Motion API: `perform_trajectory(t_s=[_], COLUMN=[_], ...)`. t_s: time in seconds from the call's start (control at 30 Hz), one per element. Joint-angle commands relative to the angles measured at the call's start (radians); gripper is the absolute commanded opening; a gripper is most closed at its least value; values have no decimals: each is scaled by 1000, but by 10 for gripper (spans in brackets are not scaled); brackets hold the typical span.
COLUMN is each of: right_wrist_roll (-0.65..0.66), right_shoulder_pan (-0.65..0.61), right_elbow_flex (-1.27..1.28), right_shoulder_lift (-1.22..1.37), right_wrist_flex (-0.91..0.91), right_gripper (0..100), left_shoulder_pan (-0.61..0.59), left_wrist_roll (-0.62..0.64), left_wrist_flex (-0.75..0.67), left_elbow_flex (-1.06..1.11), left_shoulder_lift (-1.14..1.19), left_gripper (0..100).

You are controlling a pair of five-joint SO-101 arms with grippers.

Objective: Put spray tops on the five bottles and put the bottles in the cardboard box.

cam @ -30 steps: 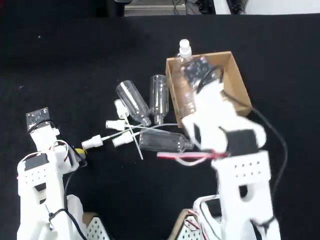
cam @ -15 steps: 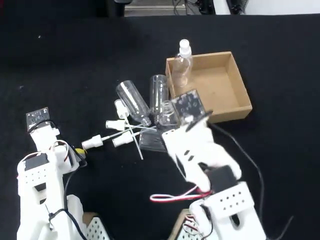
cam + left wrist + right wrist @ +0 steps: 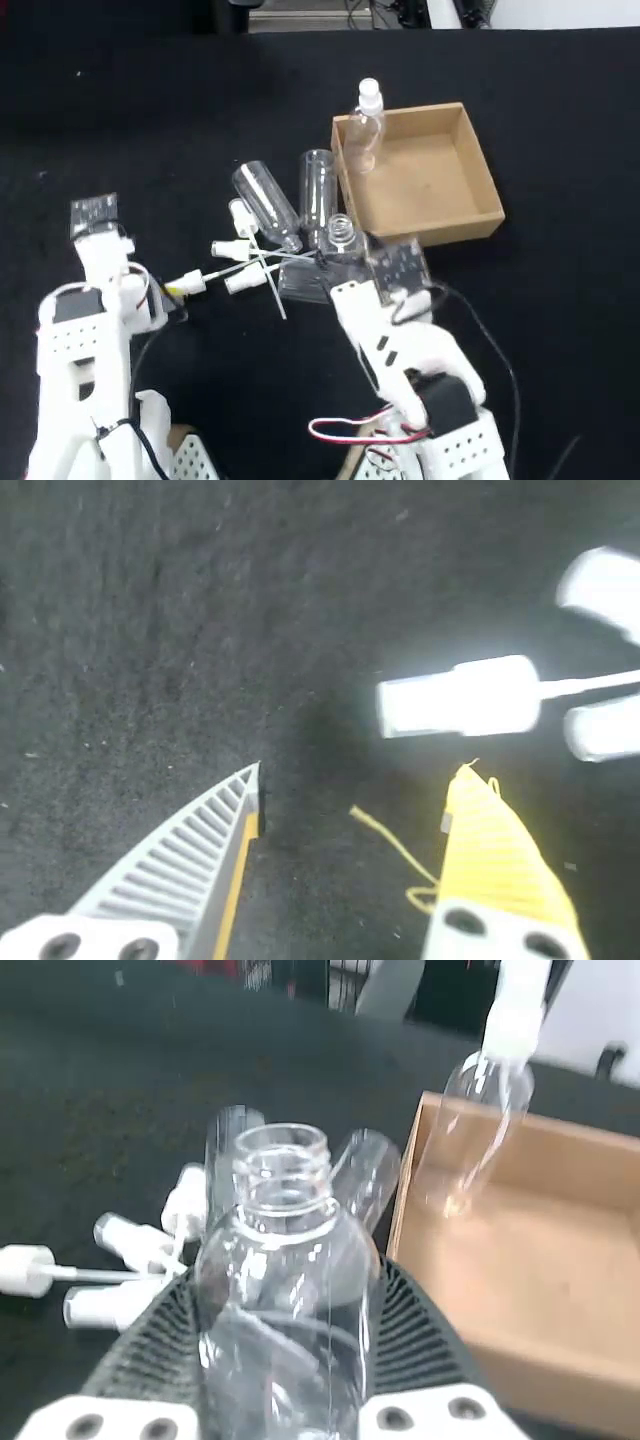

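Clock directions are taken on the high view, with 12 o'clock at the far edge.

The table (image 3: 560, 330) was covered in black cloth. The box (image 3: 430, 185) was placed at 1 o'clock of centre, open side up. One capped bottle (image 3: 364, 135) was stood upright in its 10 o'clock corner. It is judged the only bottle finished, so four of the five were left to be capped and boxed.

The right gripper (image 3: 290, 1310) was positioned just outside the box's 7 o'clock corner. Its fingers were closed about the body of the held bottle (image 3: 280, 1190), which was kept upright with its neck bare. The left gripper (image 3: 360, 780) was located at 9 o'clock of centre, low over the cloth. Its fingers were spread wide and nothing was gripped. The nearest top (image 3: 460, 695) was seen just beyond the fingertips, apart from them.

The tilted bottle (image 3: 266, 205) and the straight bottle (image 3: 318, 195) were laid uncapped at 11 o'clock of the held bottle. The fifth bottle (image 3: 303, 284) was laid at 8 o'clock of it, partly hidden by the right arm.

The top group (image 3: 226, 247), three pieces, was found at 2 o'clock of the nearest top. Their tubes were crossed over one another, so it is judged that lifting one top could drag its neighbours. A yellow strand (image 3: 385, 835) was seen trailing from one left finger.
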Motion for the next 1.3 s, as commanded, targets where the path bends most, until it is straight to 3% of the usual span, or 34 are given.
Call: perform_trajectory(t_s=[0.0,0.17,0.3,0.47,0.67,0.77,1.27], right_wrist_roll=[0,0,0,0,-3,-3,-5], right_shoulder_pan=[-5,-5,-5,-5,-5,-5,-5], right_elbow_flex=[-8,-8,-7,-4,-4,-4,-2], right_shoulder_lift=[-101,-96,-96,-96,-96,-96,-96], right_wrist_flex=[60,66,69,71,72,72,72], right_gripper=[11,11,11,11,11,11,11], left_shoulder_pan=[84,170,174,180,179,170,-248], left_wrist_roll=[11,63,63,64,64,64,-112], left_wrist_flex=[66,-61,-169,-195,-387,-391,-399], left_elbow_flex=[-159,-71,2,39,177,174,-51], left_shoulder_lift=[-9,-8,-8,-8,15,52,198], left_gripper=[295,296,297,297,297,295,293])
